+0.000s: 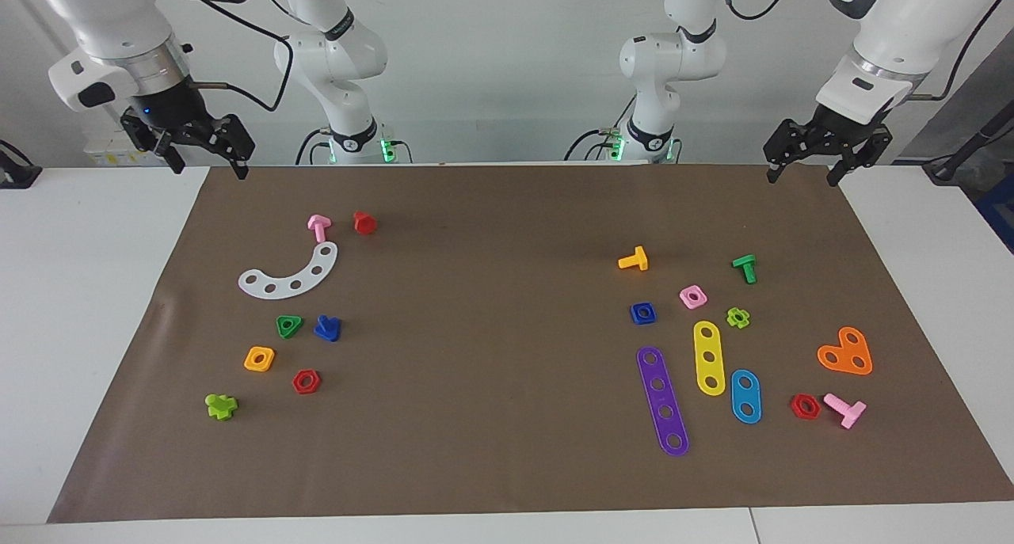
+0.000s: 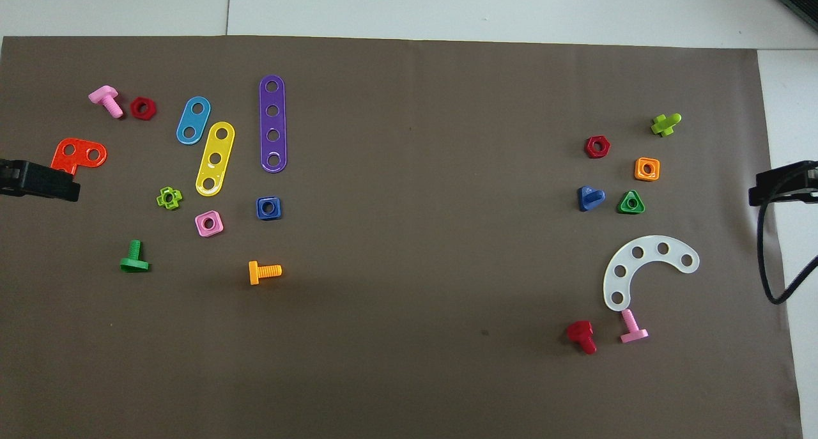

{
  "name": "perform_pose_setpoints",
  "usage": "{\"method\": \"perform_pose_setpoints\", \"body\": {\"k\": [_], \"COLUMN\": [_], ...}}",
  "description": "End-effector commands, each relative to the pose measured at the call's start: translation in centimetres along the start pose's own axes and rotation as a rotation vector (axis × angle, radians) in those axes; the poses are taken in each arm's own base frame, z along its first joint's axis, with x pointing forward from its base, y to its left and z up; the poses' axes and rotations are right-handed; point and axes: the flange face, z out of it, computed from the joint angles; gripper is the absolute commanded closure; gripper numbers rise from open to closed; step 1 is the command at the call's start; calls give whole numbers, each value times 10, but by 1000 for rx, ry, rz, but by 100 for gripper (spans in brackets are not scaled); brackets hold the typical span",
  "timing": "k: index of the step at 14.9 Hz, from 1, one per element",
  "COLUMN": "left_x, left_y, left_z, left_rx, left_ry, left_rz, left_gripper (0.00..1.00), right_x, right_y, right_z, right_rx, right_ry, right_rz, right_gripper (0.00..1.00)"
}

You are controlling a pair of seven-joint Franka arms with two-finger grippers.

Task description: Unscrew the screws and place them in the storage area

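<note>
Both arms parked high at the left and right edges of the brown paper mat [image 1: 507, 449], nothing held. Left gripper [image 1: 824, 160] hangs over the middle of the mat's left edge, jaws spread. Right gripper [image 1: 194, 144] hangs by the middle of the mat's right edge, jaws spread, empty.

Dark-blue bolt [image 1: 326, 328] lies loose on its side on the mat, just beside the green triangular nut [image 1: 289, 326], within the storage area: white curved strip [image 1: 289, 275], orange square nut [image 1: 259, 359] and red hexagonal nut [image 1: 306, 381] around it. It looks already unscrewed and placed.

Risks, judged:
- Bolt and triangular nut sit close; a wide approach could knock the nut or pinch both
- Stubby shaft on a flat head: bolt may roll or pivot away if nudged by one fingertip
- Blue square nut [image 1: 642, 313] at the left arm's end shares the colour; mistaken target possible
- Thin mat may drag or wrinkle if fingertips scrape it

No brands, labels or writing readable on parts, mat or arms
</note>
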Motion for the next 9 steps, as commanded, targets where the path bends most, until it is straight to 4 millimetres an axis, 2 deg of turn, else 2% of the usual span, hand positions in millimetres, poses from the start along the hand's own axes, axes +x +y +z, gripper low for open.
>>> {"method": "perform_pose_setpoints", "body": {"k": [1,9], "left_x": [-9,-9], "left_y": [-1,-1], "left_z": [-1,-1], "left_rx": [-2,-2], "left_ry": [-2,-2], "left_rz": [0,0], "left_gripper": [0,0], "right_x": [-9,-14], "right_y": [-7,-1], "right_z": [-1,-8], "right_rx": [15,47], "right_ry": [-10,-15], "right_rz": [-38,19], "right_gripper": [0,0]}}
